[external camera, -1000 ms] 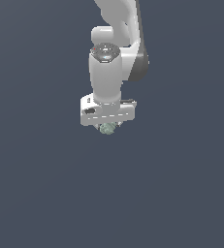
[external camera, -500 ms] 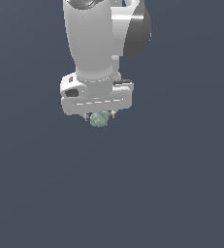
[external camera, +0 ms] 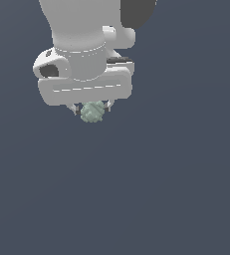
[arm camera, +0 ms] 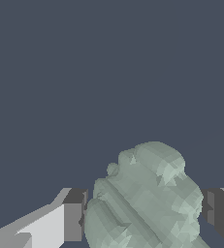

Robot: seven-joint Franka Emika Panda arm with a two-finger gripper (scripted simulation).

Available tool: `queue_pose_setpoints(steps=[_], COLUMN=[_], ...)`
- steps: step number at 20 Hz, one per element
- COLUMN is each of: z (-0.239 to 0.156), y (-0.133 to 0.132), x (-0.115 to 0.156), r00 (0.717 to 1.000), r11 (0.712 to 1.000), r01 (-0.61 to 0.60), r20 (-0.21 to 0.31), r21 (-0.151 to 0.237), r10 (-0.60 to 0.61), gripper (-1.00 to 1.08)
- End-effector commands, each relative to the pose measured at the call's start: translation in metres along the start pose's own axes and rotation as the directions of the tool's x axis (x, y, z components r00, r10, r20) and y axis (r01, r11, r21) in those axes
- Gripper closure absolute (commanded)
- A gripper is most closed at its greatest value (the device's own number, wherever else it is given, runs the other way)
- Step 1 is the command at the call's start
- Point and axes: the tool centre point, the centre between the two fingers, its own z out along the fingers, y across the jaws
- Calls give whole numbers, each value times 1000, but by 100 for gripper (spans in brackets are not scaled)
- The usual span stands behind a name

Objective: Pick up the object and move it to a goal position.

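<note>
Hanging from the white arm (external camera: 86, 35), the hand (external camera: 92, 108) grips the object (external camera: 92, 112), a small pale grey-green lump with a bumpy, knobbly surface. In the exterior view the lump sits directly under the wide white body of the hand, at six o'clock from the arm's wrist, and it is clearly narrower than that body. Two short fingers (external camera: 77, 109) come down on either side of it, one at nine o'clock of the lump and one at three o'clock, and both appear to press against it. The fingers are well apart, with the lump's width between them.

In the wrist view the object (arm camera: 145, 201) fills the space between the dark finger pads (arm camera: 73, 215); the pad at nine o'clock touches its side, and the pad at three o'clock sits at its other side, touching or nearly so. The lump's faceted, knobbly top bulges out beyond the pads toward twelve o'clock of that picture.

Around the hand and lump, both views show only a flat dark blue-grey background (external camera: 176, 189). Whether the lump is lifted clear of any surface cannot be told, since no shadow or edge shows beneath it. A dark patch (external camera: 136, 10) marks the arm at one o'clock of the wrist.
</note>
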Motion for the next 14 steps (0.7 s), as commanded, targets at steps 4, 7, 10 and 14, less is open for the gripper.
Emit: queue_pose_setpoints(steps=[4, 7, 10, 14], z=[-31, -45, -57, -72], y=[10, 15, 19, 24], x=[10, 15, 20, 25], r00=[1000, 1000, 1000, 1000], r11=[1000, 1000, 1000, 1000], r01=[0, 0, 0, 0], r20=[1, 1, 1, 1], r21=[0, 0, 0, 0], r10=[0, 0, 0, 0], gripper=[108, 108, 108, 108])
